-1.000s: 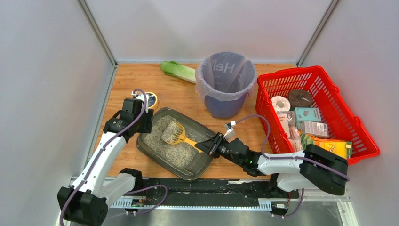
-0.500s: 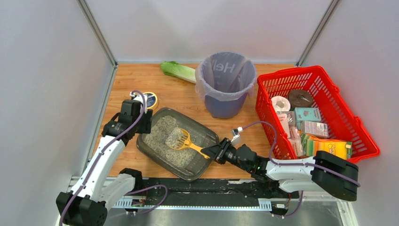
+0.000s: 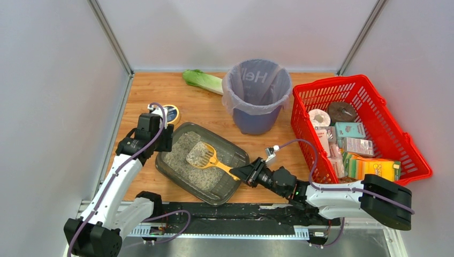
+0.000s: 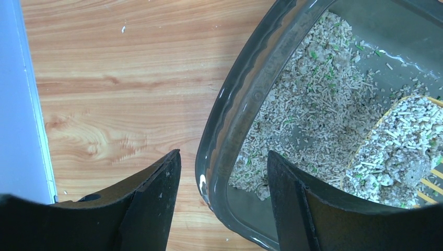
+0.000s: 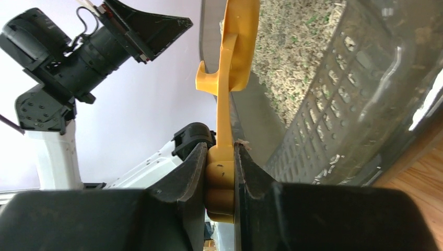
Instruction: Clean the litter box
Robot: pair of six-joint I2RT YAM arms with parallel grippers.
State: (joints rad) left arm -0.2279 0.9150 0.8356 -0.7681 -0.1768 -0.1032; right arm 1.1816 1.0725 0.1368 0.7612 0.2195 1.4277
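The litter box (image 3: 172, 167) is a dark grey tray of grey-beige litter on the wooden table, left of centre. A yellow scoop (image 3: 205, 156) is held over it, its head heaped with litter. My right gripper (image 3: 247, 174) is shut on the scoop's handle (image 5: 225, 99) just past the box's right rim (image 5: 334, 104). My left gripper (image 3: 160, 140) is open at the box's left corner. In the left wrist view the gripper (image 4: 223, 156) straddles the rim (image 4: 237, 115), one finger outside and one inside, with a gap on both sides. The loaded scoop head (image 4: 402, 151) shows there at the right.
A purple bag-lined bin (image 3: 257, 96) stands behind the box. A red mesh basket (image 3: 369, 93) of packages fills the right side. A green leafy vegetable (image 3: 202, 80) lies at the back, and a round tin (image 3: 172, 113) sits by the left arm. Grey walls enclose the table.
My right gripper has drawn back toward the near right, carrying the scoop above the litter. The scoop head now carries a heap of litter. The left arm has barely moved.
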